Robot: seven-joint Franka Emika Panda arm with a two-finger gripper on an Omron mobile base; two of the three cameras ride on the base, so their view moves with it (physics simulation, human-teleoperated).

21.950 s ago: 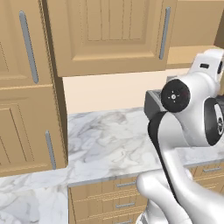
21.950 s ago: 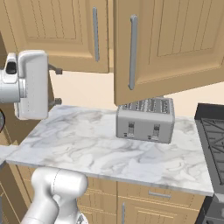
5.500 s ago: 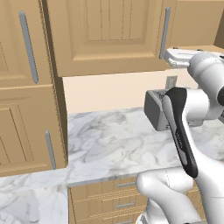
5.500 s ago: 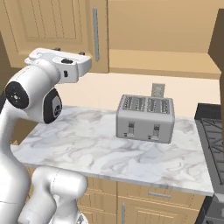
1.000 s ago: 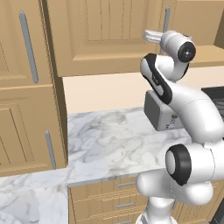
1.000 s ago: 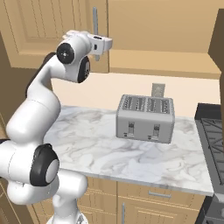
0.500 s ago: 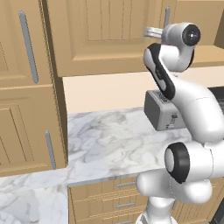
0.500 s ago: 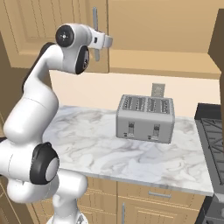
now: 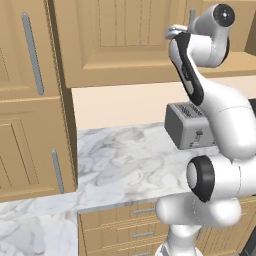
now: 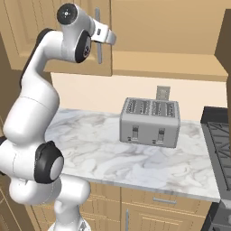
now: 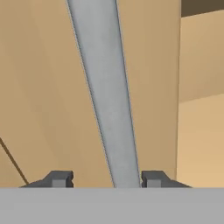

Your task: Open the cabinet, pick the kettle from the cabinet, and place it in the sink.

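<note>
Where claw (image 11: 105,178) gapes — cabinet (image 11: 48,87) handle (image 11: 105,87) between

It was a home kitchen: light wooden wall cabinets (image 9: 115,40) with grey bar handles hung over a marble counter (image 10: 135,158), where a grey toaster (image 10: 150,122) sat beside a stove (image 10: 219,135).

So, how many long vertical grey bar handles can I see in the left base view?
3: upper tall-cabinet handle at top left; lower tall-cabinet handle beneath it; the cabinet handle at top right, mostly covered by the arm. More may be hidden behind the robot.
</note>
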